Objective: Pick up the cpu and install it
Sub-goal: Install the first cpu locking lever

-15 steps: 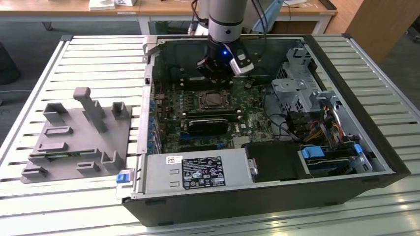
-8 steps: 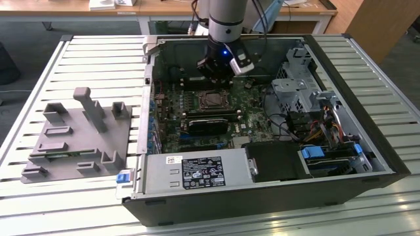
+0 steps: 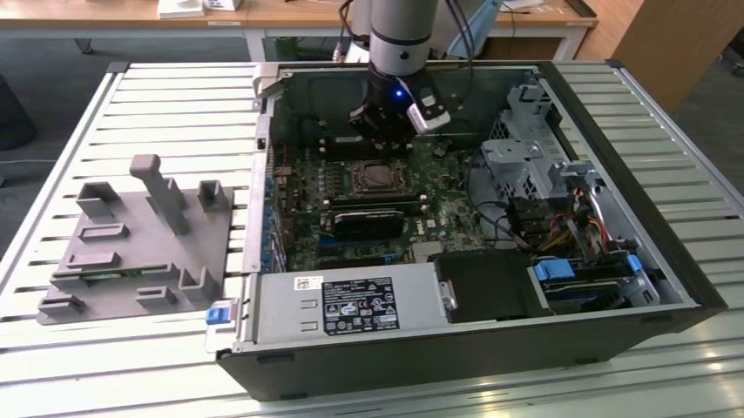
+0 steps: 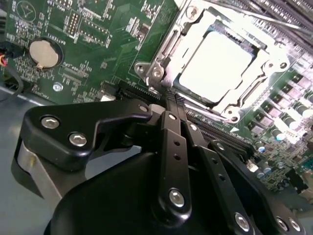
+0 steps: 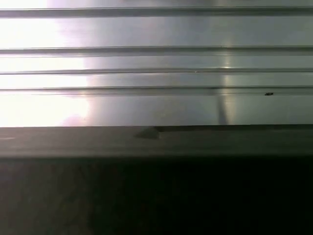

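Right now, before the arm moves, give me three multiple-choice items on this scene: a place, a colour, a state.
1. Where does the cpu lie?
A. On the grey fixture
B. In the socket
C. Between the tool's fingers

2. What colour is the motherboard?
A. Green
B. Red
C. White

3. How is the computer case?
A. Shut, panel on
B. Upside down
C. Open, its inside showing

Answers:
1 B: in the second wrist view the silver square sits inside the socket's metal frame.
2 A: the board is green in the exterior and second wrist views.
3 C: the exterior view looks straight in at the board and cables.
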### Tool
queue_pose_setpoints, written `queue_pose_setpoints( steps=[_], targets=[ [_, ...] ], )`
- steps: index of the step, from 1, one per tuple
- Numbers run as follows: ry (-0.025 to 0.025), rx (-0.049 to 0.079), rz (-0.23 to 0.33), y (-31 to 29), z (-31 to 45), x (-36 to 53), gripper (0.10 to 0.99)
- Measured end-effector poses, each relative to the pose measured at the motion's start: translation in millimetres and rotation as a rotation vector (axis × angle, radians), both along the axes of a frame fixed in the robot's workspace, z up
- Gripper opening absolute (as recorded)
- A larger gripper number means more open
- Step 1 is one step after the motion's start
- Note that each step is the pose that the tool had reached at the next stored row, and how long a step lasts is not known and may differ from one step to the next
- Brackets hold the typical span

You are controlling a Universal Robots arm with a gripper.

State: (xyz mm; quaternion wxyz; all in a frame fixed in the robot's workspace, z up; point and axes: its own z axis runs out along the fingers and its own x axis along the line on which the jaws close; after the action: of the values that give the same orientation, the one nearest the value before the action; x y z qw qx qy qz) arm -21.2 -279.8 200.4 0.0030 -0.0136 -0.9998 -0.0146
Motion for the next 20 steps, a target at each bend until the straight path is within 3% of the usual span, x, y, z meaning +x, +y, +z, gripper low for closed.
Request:
queue_pose_setpoints(
  steps=[6, 8, 10, 12, 17, 20],
  targets=[
    [0.0004, -0.017, 0.0, 0.6, -3.9, 0.3, 0.106],
    [0.0002, -0.01, 0.0, 0.7, -4.0, 0.3, 0.106],
    [0.0003, 0.008, 0.0, 0.9, -4.2, 0.4, 0.106],
    [-0.0001, 0.017, 0.0, 1.1, -3.4, 0.4, 0.106],
    [0.0001, 0.017, 0.0, 1.0, 11.9, 0.4, 0.106],
    [0.0002, 0.017, 0.0, -0.8, 12.7, 0.4, 0.106]
  ],
)
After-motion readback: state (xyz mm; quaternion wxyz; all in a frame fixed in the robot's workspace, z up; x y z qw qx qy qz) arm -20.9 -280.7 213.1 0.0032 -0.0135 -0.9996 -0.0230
